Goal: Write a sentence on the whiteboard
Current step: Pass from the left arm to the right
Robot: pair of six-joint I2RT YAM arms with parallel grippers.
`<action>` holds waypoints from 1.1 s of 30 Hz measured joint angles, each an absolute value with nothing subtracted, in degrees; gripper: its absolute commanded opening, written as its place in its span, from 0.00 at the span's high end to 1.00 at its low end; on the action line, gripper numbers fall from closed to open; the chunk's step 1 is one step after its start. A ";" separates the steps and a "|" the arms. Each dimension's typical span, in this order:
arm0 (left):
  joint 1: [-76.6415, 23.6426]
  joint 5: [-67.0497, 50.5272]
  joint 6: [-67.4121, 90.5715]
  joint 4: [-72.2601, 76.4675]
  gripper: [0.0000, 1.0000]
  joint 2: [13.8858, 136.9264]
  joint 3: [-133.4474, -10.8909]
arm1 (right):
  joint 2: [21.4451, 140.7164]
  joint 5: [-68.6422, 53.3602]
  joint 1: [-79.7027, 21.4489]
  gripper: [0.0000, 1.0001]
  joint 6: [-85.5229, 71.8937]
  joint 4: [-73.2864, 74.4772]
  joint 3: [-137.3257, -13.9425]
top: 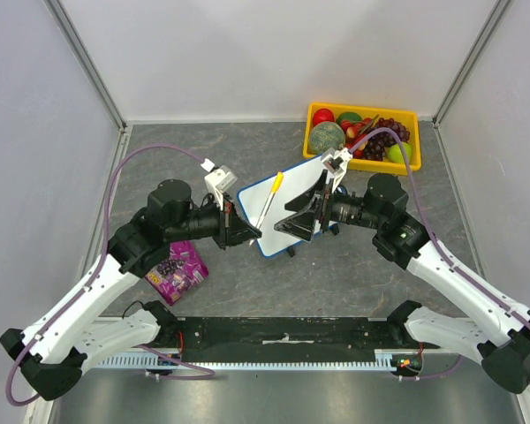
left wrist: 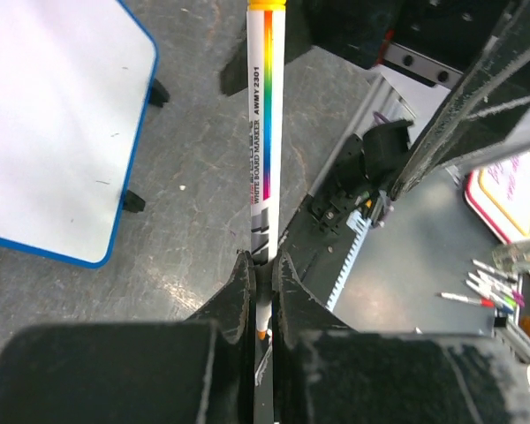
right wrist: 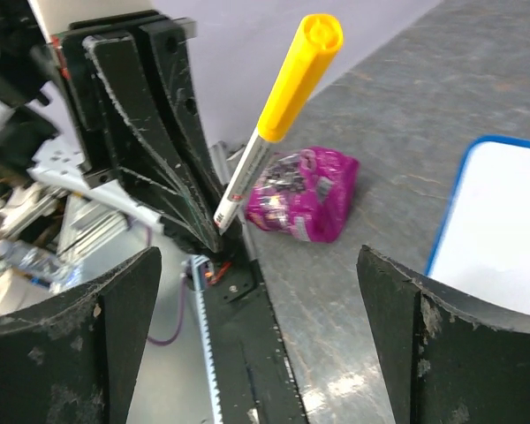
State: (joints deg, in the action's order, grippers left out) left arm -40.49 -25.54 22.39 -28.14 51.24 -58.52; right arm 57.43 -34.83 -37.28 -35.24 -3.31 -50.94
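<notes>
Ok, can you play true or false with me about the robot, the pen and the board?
1. The left gripper is holding the marker. True.
2. The marker's cap is off. False: its yellow cap is on.
3. The whiteboard has a sentence written on it. False: no lettering shows on it.
4. The right gripper is open and holds nothing. True.
5. The fruit sits in a blue tray. False: the tray is yellow.
</notes>
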 measured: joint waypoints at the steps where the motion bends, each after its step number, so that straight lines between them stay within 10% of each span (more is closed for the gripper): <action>1: -40.47 -26.79 21.50 -28.95 0.98 51.27 -59.42 | 57.76 -36.69 -37.28 0.02 -35.90 -4.47 -50.89; 17: -40.47 -45.47 14.33 -32.23 0.98 55.18 -63.07 | 63.48 -51.35 -38.63 0.52 -48.07 -24.10 -49.15; 33: -40.47 -47.13 12.21 -34.33 0.98 55.16 -63.48 | 63.61 -55.24 -38.63 0.50 -46.94 -22.83 -49.15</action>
